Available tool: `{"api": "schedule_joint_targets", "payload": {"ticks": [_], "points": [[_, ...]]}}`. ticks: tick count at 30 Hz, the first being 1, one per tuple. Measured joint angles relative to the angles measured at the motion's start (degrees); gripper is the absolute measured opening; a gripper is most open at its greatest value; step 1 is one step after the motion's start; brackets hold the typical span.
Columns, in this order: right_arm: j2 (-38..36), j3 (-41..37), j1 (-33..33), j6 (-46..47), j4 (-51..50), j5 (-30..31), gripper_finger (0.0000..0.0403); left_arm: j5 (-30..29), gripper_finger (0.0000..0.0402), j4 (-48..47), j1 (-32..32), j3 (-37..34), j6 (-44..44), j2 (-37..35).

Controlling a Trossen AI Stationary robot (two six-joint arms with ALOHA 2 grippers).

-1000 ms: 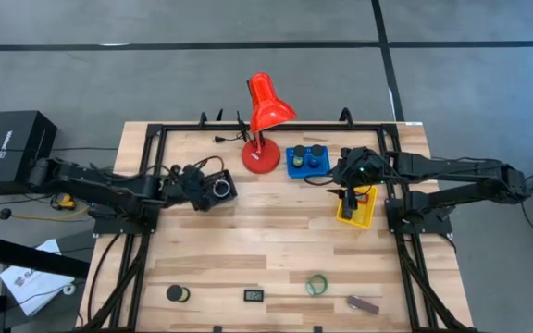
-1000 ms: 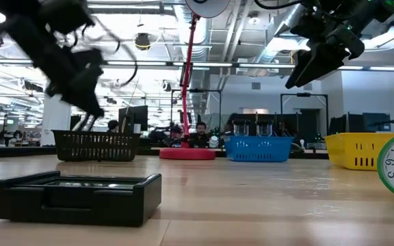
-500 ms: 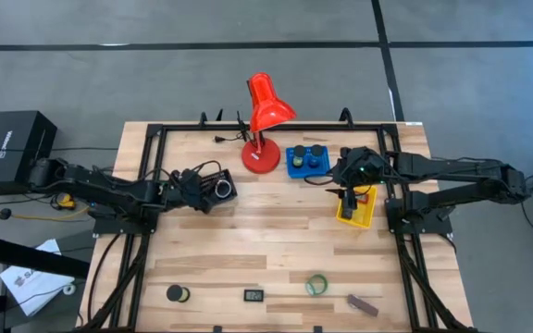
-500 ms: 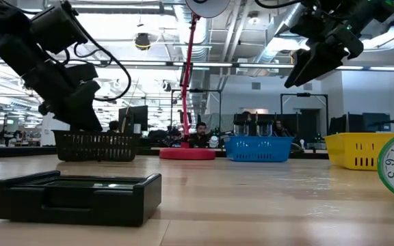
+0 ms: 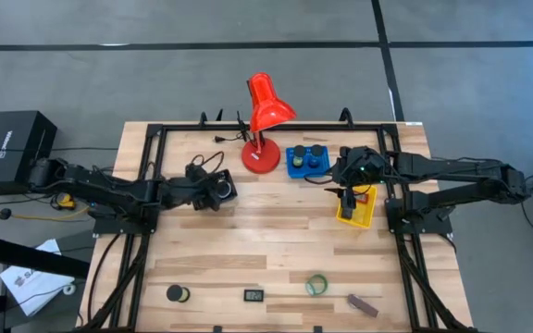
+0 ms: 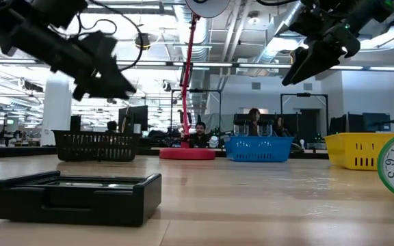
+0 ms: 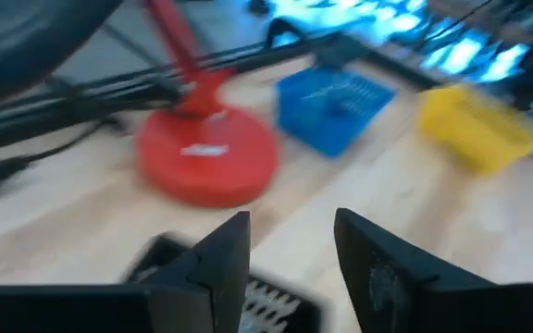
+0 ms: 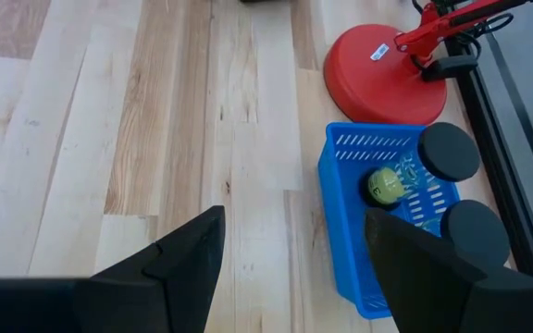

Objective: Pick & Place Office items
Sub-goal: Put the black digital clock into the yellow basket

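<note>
The red desk lamp (image 5: pixel 262 129) is standing at the far middle of the wooden table (image 5: pixel 248 240), and everything else is placed from it here. Just to the right of its round base, the blue tray (image 5: pixel 305 162) is holding two jars with black lids (image 8: pixel 449 153) and a small yellow-green item (image 8: pixel 385 187). Further right from the lamp, the yellow tray (image 5: pixel 356 208) is sitting near the table's right rail. To the left of the lamp base, the black tray (image 5: pixel 218 188) is holding a round item with a pale face.

The left gripper (image 5: pixel 195 176) is hanging above the black tray, left of the lamp; its two fingers (image 7: pixel 220 268) are standing apart with an empty gap between them, holding nothing. The right gripper (image 5: pixel 347 196) is hovering over the yellow tray, to the right of the lamp, its fingers (image 8: pixel 192 254) spread wide and empty.

Well in front of the lamp, along the table's near edge, more office items are lying apart from one another: a jar with a black lid (image 5: pixel 177 293), a small black oblong (image 5: pixel 254 296), a green-rimmed clock and a maroon oblong (image 5: pixel 363 304).
</note>
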Motion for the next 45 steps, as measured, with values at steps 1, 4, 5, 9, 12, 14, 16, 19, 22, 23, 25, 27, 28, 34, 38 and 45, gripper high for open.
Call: {"api": "schedule_joint_targets", "payload": {"ticks": [1, 4, 5, 9, 12, 14, 16, 19, 22, 23, 25, 27, 28, 34, 38, 45], "points": [[0.0, 0.0, 0.0, 0.0, 0.0, 0.0, 0.0249, 1.9, 0.015, 1.9, 0.0, 0.0, 0.0, 0.0], [0.0, 0.0, 0.0, 0.2, 0.3, 0.0, 0.0249, 8.4, 0.0143, 6.2, 0.0, 0.0, 0.0, 0.0], [0.0, 0.0, 0.0, 0.2, 0.3, 0.0, 0.0249, 10.4, 0.014, 7.1, 0.0, 0.0, 0.0, 0.0], [0.0, 0.0, 0.0, 0.2, 0.3, -0.1, 0.0249, 16.0, 0.0131, 8.5, -0.4, 0.0, 0.0, 0.0], [0.0, 0.0, 0.0, 0.2, 0.3, -0.1, 0.0249, 16.3, 0.0124, 8.5, -1.4, 0.0, 0.2, 0.8], [0.0, 0.0, 0.0, 0.2, 0.6, -0.1, 0.0249, 16.4, 0.012, 8.6, -2.1, 0.0, 0.2, 1.6], [0.0, 0.0, 0.0, 0.2, 1.5, -0.1, 0.0249, 16.4, 0.0116, 8.6, -2.7, 0.0, 0.0, 2.8], [0.0, 0.0, 0.0, 0.2, 3.6, -0.2, 0.0249, 16.4, 0.0112, 8.8, -3.5, 0.0, 0.0, 4.3], [0.0, 0.0, 0.0, 2.0, 5.7, -0.2, 0.0249, 16.4, 0.0111, 8.7, -3.8, 0.0, 0.0, 6.0], [0.0, 0.0, 0.0, 3.5, 6.4, -0.2, 0.0249, 16.4, 0.0111, 8.9, -3.8, 0.0, 0.0, 6.6], [0.0, 0.0, 0.0, 5.5, 7.3, -0.2, 0.0249, 16.4, 0.0111, 8.8, -3.8, 0.0, -0.1, 7.7], [0.0, 0.0, 0.0, 5.6, 7.8, -0.2, 0.0249, 16.4, 0.0111, 9.6, -3.8, 0.0, -0.2, 9.0], [0.0, 0.0, 0.0, 5.6, 8.2, -0.2, 0.0249, 16.4, 0.0111, 10.0, -3.8, 0.0, -0.2, 9.6], [3.5, 0.1, 0.0, 11.1, 12.7, -0.2, 0.0249, 16.4, 0.0111, 13.6, -3.8, 0.0, 2.7, 12.0], [8.8, 0.1, 0.7, 17.1, 18.1, -0.8, 0.0249, 16.4, 0.0111, 14.8, -3.8, 0.0, 3.0, 12.4], [18.9, 0.0, 9.3, 19.9, 21.7, -9.7, 0.0249, 16.4, 0.0111, 15.6, -3.9, 0.0, 2.8, 12.4]]}}
